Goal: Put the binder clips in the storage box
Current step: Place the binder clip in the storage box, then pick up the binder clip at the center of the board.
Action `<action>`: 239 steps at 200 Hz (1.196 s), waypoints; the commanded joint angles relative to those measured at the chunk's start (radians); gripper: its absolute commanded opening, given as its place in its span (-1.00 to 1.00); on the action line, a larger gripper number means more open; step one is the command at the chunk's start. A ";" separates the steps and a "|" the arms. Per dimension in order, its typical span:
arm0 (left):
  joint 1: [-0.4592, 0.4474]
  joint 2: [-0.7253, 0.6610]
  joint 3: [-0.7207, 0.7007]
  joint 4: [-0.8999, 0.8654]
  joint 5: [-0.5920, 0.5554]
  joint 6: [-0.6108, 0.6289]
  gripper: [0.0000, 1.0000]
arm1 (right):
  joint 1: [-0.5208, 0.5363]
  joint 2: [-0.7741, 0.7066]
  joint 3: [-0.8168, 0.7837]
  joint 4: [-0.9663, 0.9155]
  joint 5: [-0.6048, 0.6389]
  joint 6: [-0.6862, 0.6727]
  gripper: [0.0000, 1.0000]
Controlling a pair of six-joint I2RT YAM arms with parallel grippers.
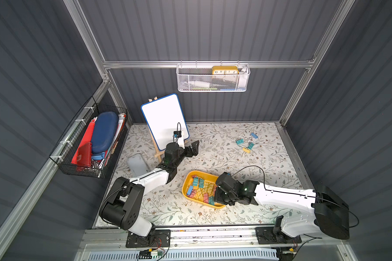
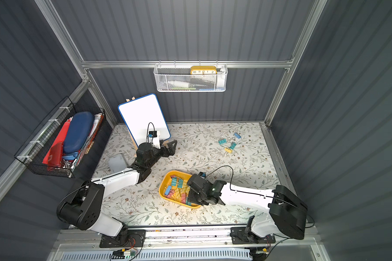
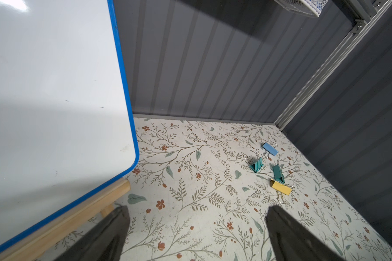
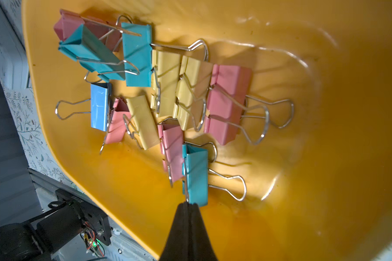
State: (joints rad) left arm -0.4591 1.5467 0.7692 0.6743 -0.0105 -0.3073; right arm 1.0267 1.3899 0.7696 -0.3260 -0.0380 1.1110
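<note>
Lying piled in the yellow storage box (image 1: 185,184), binder clips (image 4: 165,90) meet the right gripper (image 4: 187,205), pinched closed against a teal clip (image 4: 196,171). Left gripper (image 3: 197,210) gapes wide beside the whiteboard (image 3: 54,90), 4 loose clips (image 3: 278,174) beyond.

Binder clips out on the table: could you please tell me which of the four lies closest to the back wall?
The blue clip, the only blue one; the two teal clips and the yellow clip lie nearer the front.
</note>
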 commanded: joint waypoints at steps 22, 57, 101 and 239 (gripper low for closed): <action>0.000 -0.003 0.007 0.004 0.015 -0.014 0.99 | 0.009 -0.040 0.007 -0.062 0.107 -0.021 -0.88; -0.001 -0.026 -0.019 0.036 0.029 -0.018 0.99 | -0.082 -0.126 0.114 -0.202 0.313 -0.235 -0.13; -0.001 -0.038 -0.016 0.025 0.031 -0.017 0.99 | -0.466 -0.008 0.355 -0.205 0.260 -0.545 -0.08; -0.001 -0.023 -0.001 0.004 0.012 -0.015 0.98 | -0.849 0.473 0.481 0.125 0.170 0.038 0.49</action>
State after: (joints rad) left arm -0.4591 1.5356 0.7620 0.6792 -0.0002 -0.3149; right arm 0.1741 1.8297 1.2362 -0.2840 0.1631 1.0168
